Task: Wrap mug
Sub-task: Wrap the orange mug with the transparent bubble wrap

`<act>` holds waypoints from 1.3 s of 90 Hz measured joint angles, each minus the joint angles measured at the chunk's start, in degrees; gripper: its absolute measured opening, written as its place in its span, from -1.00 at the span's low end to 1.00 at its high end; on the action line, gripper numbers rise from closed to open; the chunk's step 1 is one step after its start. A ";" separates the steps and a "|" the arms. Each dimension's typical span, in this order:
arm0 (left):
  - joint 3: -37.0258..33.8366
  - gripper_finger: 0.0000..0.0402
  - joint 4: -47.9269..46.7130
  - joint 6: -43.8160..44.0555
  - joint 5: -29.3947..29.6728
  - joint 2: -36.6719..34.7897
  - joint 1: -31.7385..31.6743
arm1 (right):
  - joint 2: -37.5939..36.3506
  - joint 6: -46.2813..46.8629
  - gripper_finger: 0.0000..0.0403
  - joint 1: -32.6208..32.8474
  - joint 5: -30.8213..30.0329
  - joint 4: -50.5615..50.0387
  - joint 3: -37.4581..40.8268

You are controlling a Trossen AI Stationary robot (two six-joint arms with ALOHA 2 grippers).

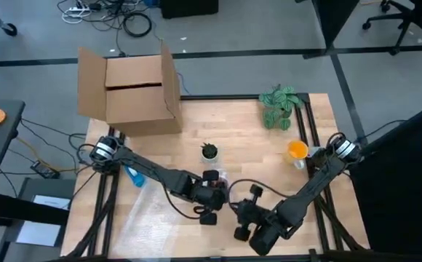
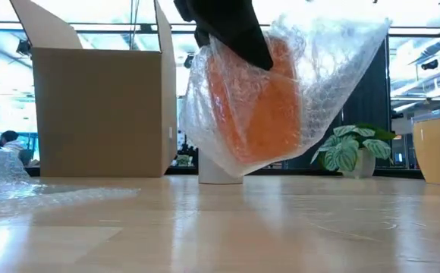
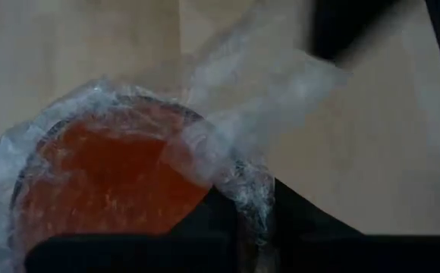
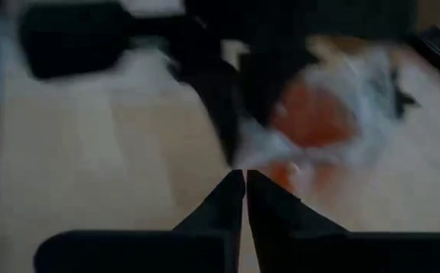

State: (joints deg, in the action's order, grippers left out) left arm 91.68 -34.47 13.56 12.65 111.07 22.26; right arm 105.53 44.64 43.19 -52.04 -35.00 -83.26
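The orange mug (image 2: 262,106) hangs above the bench (image 1: 196,124), near 6 o'clock, already in bubble wrap (image 2: 334,68). Left claw (image 3: 243,227) grips it; right claw (image 4: 245,189) is closed, empty. Loose ends remain

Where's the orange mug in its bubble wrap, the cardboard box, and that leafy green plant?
orange mug (image 2: 254,106): low view, on its orange side showing through the wrap.
bubble wrap (image 2: 341,61): low view, on the loose clear sheet beside the mug.
cardboard box (image 1: 142,102): high view, on its front wall.
plant (image 1: 280,105): high view, on its leaves.
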 joint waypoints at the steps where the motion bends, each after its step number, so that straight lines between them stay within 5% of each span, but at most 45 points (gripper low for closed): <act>1: 0.00 -0.92 -0.02 0.00 -0.02 0.00 0.00 | 0.01 -0.63 -1.00 -0.11 0.02 0.65 0.00; 35: -0.04 -0.92 -0.73 -0.03 0.00 0.02 1.18 | 0.18 -7.94 -1.00 -4.41 3.53 7.31 0.94; 81: -0.11 -0.91 -1.67 -1.97 -0.21 0.12 6.65 | -2.19 -0.38 -1.00 -5.16 4.25 -4.42 3.34; 117: -0.11 -0.91 -12.52 -14.85 -5.31 0.11 9.65 | -3.47 -13.26 -1.00 -2.47 14.94 13.03 3.30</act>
State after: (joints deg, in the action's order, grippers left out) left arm 91.57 -46.99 -1.29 7.33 111.18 31.91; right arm 102.06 31.38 40.72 -37.10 -21.97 -79.96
